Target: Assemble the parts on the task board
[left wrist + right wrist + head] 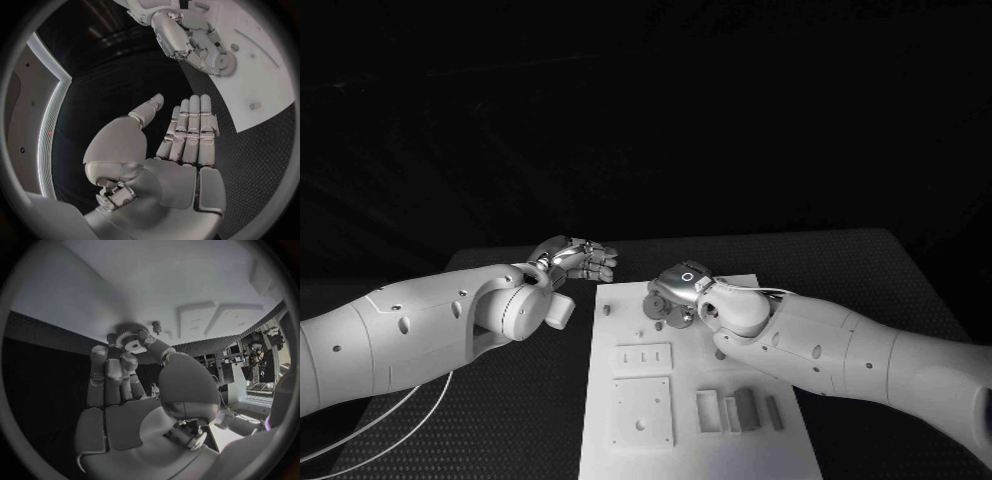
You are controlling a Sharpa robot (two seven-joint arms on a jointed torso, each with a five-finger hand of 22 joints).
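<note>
You are seeing a grey gear (130,333) sitting at the far end of the white task board (625,440), with the right hand (678,293) opening its fingertips (144,337) close above it, just beside a small peg (156,326). The left hand (577,259) is hovering flat and empty over the black bench (834,262) beside the board's far corner, fingers (190,125) lying straight and close together, holding nothing.

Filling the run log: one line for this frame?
left hand: open, off board | right hand: fingers opening near gear | task board: gear not seated yet
</note>
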